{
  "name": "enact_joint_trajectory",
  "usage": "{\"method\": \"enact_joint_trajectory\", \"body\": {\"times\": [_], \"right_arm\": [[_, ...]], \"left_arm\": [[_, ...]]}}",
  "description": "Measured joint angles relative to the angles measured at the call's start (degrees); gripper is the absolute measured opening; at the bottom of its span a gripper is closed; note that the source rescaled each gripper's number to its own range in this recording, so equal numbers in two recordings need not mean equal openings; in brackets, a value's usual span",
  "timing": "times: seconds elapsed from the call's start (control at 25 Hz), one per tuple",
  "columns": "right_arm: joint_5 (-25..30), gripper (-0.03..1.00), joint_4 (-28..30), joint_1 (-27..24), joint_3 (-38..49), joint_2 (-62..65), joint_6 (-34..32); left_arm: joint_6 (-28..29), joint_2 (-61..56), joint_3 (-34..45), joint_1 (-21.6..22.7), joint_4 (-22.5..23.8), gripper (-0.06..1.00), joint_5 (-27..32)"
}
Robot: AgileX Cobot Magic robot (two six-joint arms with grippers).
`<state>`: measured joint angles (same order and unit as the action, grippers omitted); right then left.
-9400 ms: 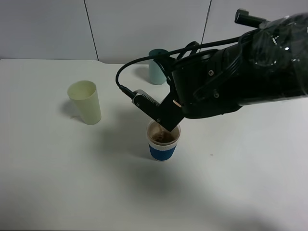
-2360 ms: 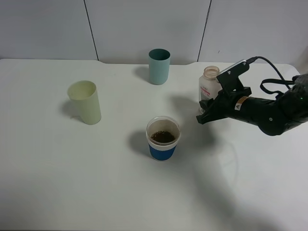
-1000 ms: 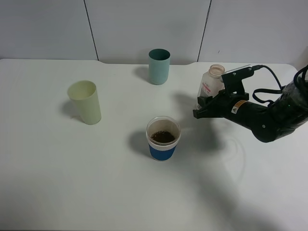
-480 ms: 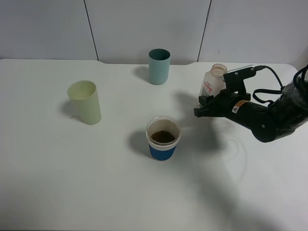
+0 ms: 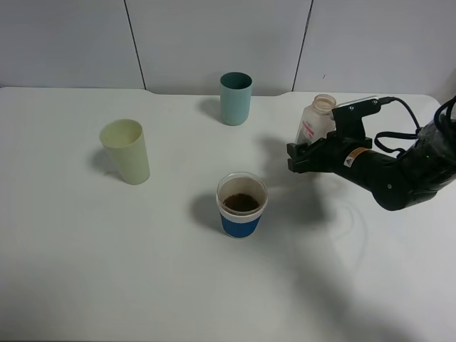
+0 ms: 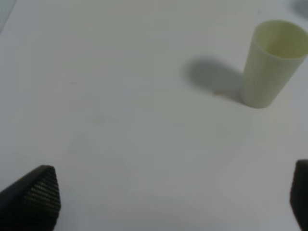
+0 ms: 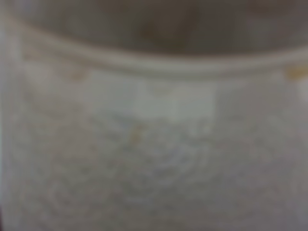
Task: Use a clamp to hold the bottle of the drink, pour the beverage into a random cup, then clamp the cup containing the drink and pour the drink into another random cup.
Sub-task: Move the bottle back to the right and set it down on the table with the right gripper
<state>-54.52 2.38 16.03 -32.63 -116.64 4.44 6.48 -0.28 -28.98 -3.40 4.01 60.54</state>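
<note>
White matte worktop, grey panelled wall behind. Count: 3 cups, 1 bottle, all upright.

Near centre: short clear-rimmed cup with white band and blue sleeve, holding the brown beverage. Left of it and well apart: pale yellow-green tumbler, plain tapered plastic. At the back near the wall: teal tumbler.

Right of the sleeved cup stands the translucent plastic bottle, with a wide capless neck and white-and-red label. Its base is hidden behind the right end effector. Black jaws sit at the bottle's lower body; can't tell whether clamped or loose around it.

Right wrist view gives only a blurred close-up of the bottle wall filling the frame, no jaws visible.

Only the left wrist view shows the left end effector: two textured black jaw tips wide apart, nothing between, yellow-green tumbler beyond them.
</note>
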Motion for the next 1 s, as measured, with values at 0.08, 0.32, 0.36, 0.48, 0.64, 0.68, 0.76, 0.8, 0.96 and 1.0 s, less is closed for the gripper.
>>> {"method": "enact_joint_trajectory", "body": {"times": [0.08,0.32,0.36,0.48,0.64,0.68,0.76,0.8,0.96,1.0], "right_arm": [[0.0,0.61,0.0,0.0,0.0,0.0,-0.16],[0.06,0.86,-0.02,0.0,0.0,0.0,-2.3],[0.16,0.87,0.03,0.0,0.0,0.0,-2.43],[0.96,0.91,0.07,0.0,0.0,0.58,-2.48],[2.71,0.92,0.19,0.0,0.0,3.54,-2.48],[3.46,0.92,0.25,0.0,0.05,4.33,-2.48],[4.58,0.92,0.24,0.0,0.05,5.76,-2.48],[5.34,0.92,0.24,0.0,0.05,6.6,-2.48],[8.08,0.92,0.24,0.0,0.11,9.51,-2.48],[8.8,0.92,0.24,0.0,0.11,10.17,-2.48]], "left_arm": [[0.0,0.0,0.0,0.0,0.0,0.89,0.0],[0.0,0.0,0.0,0.0,0.0,0.89,0.0],[0.0,0.0,0.0,0.0,0.0,0.89,0.0],[0.0,0.0,0.0,0.0,0.0,0.89,0.0],[0.0,0.0,0.0,0.0,0.0,0.89,0.0],[0.0,0.0,0.0,0.0,0.0,0.89,0.0],[0.0,0.0,0.0,0.0,0.0,0.89,0.0],[0.0,0.0,0.0,0.0,0.0,0.89,0.0],[0.0,0.0,0.0,0.0,0.0,0.89,0.0],[0.0,0.0,0.0,0.0,0.0,0.89,0.0]]}}
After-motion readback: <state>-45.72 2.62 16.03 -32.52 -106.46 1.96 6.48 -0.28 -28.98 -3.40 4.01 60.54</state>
